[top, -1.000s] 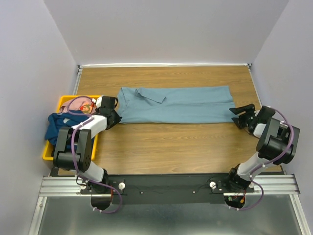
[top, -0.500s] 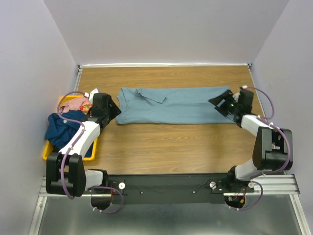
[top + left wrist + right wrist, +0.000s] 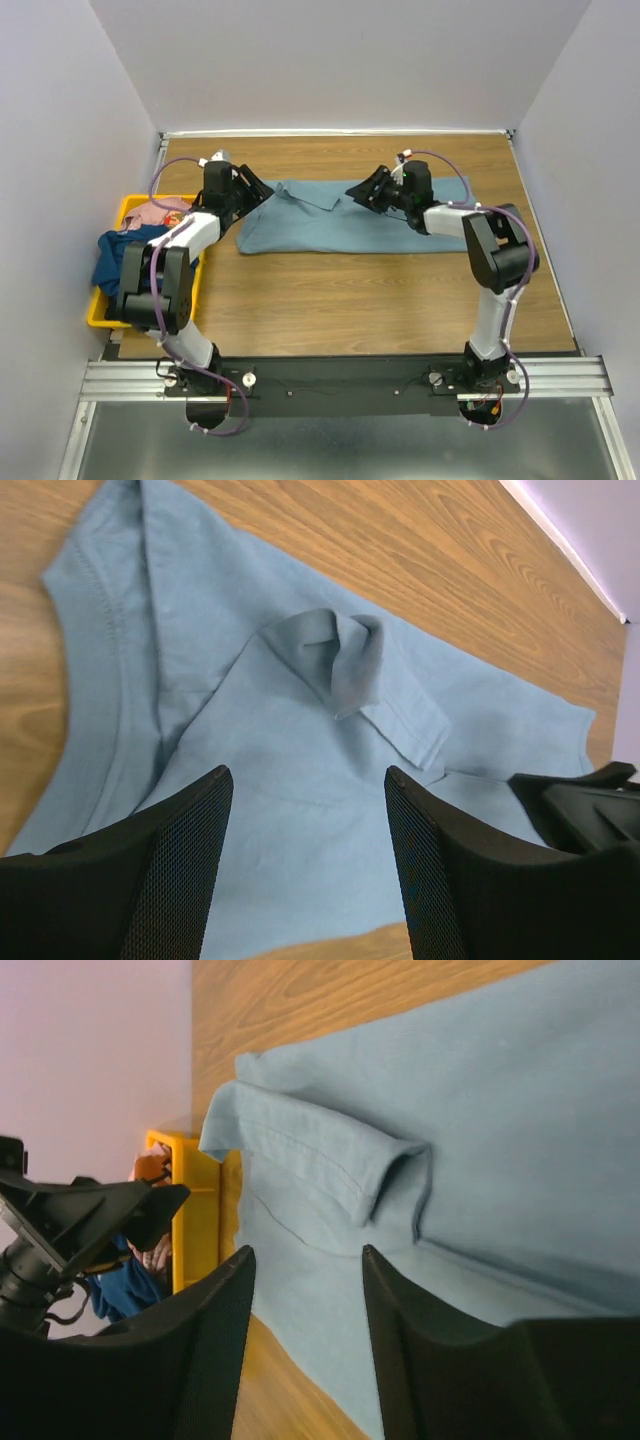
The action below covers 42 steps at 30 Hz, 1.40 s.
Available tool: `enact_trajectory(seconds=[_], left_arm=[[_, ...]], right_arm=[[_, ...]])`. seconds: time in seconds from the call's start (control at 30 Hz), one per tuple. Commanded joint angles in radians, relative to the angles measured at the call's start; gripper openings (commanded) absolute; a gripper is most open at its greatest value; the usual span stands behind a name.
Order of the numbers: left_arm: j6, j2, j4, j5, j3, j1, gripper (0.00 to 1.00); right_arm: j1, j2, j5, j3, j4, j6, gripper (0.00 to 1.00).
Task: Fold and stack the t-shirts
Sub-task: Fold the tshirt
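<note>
A light blue-grey t-shirt point(image 3: 400, 225) lies flat across the back half of the wooden table, with one sleeve point(image 3: 350, 665) folded in and puckered. My left gripper point(image 3: 260, 190) hovers open over the shirt's left end; cloth shows past its fingers point(image 3: 308, 772). My right gripper point(image 3: 360, 192) is over the shirt's middle, near that sleeve point(image 3: 330, 1150), open with nothing between its fingers point(image 3: 308, 1250). A navy t-shirt point(image 3: 118, 262) and a pink patterned t-shirt point(image 3: 160, 212) lie bunched in the yellow bin.
The yellow bin point(image 3: 97, 315) stands at the table's left edge, beside the left arm. Grey walls close in the table at the back and on both sides. Bare wood point(image 3: 350, 300) stretches between the shirt and the arm bases.
The left gripper opened and rose over the shirt's far left end. The right gripper travelled left from the table's right edge to the shirt's middle, its jaws narrowing a little.
</note>
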Motion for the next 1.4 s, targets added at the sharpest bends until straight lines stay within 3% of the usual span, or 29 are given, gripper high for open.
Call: enact_trajectory(seconds=[0.0,0.07,0.23,0.9,1.13,1.3,1.37], left_arm=[[-0.026,0.089,0.076,0.081,0.064,-0.01,0.7],[-0.028,0.117,0.084,0.096,0.09,-0.012,0.7],[-0.031,0.188,0.102,0.117,0.12,-0.013,0.67],[-0.042,0.266,0.117,0.131,0.156,-0.035,0.61],[-0.051,0.271,0.122,0.133,0.165,-0.036,0.61],[-0.074,0.249,0.156,0.117,0.143,-0.036,0.61],[-0.095,0.246,0.171,0.116,0.13,-0.036,0.61]], right_arm=[[0.039,0.101,0.002,0.089,0.05,0.035,0.51],[0.057,0.155,-0.003,0.122,0.053,0.047,0.44],[0.094,0.22,0.002,0.162,0.056,0.061,0.41],[0.131,0.299,0.063,0.198,0.057,0.087,0.41],[0.133,0.289,0.081,0.192,0.056,0.088,0.14],[0.133,0.266,0.103,0.17,0.056,0.085,0.01],[0.131,0.255,0.118,0.152,0.056,0.084,0.01]])
